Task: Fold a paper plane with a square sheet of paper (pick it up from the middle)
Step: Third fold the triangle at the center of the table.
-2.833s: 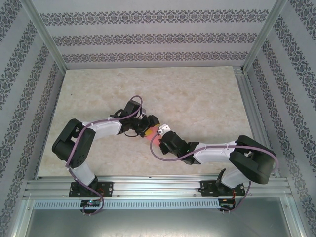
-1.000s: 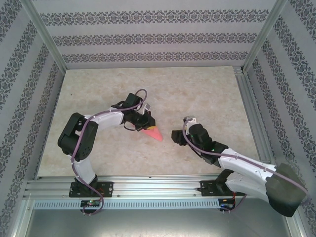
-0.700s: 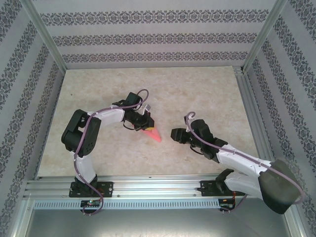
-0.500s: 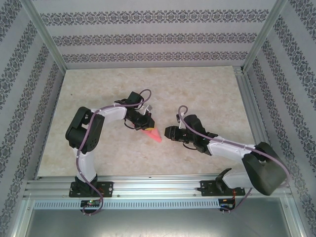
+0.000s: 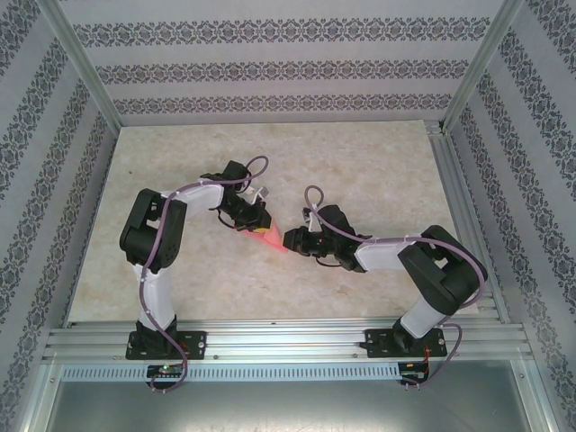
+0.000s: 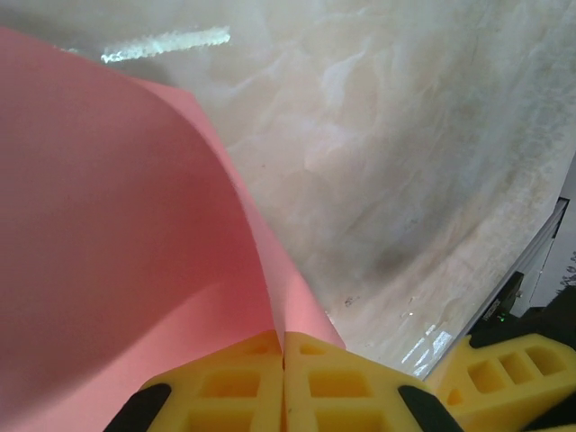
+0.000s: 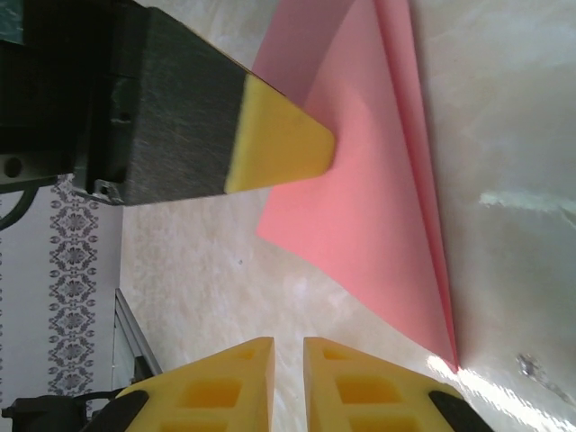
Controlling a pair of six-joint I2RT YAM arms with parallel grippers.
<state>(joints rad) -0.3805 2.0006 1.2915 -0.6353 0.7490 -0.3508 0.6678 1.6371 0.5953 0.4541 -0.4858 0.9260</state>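
The square sheet of paper (image 5: 275, 241) is pink-red and folded into a pointed, plane-like dart. It sits mid-table with its tip toward the near right. My left gripper (image 5: 260, 229) is shut on its wide end; in the left wrist view the yellow fingertips (image 6: 283, 344) pinch the paper (image 6: 117, 234) together. My right gripper (image 5: 290, 239) sits just right of the paper's tip. In the right wrist view its jaws (image 7: 288, 346) stand a narrow gap apart over bare table, with nothing between them. The layered paper (image 7: 369, 198) lies ahead, with a left fingertip (image 7: 279, 148) on it.
A pale marbled table top (image 5: 360, 171) carries both arms. An aluminium frame rail (image 5: 288, 340) runs along the near edge, and patterned walls close the other sides. Free room lies at the far side and the left of the table.
My right arm has swung in from the right until its gripper is next to the paper's tip, and its jaws have opened slightly. My left gripper has taken hold of the paper, shifted slightly to the far left.
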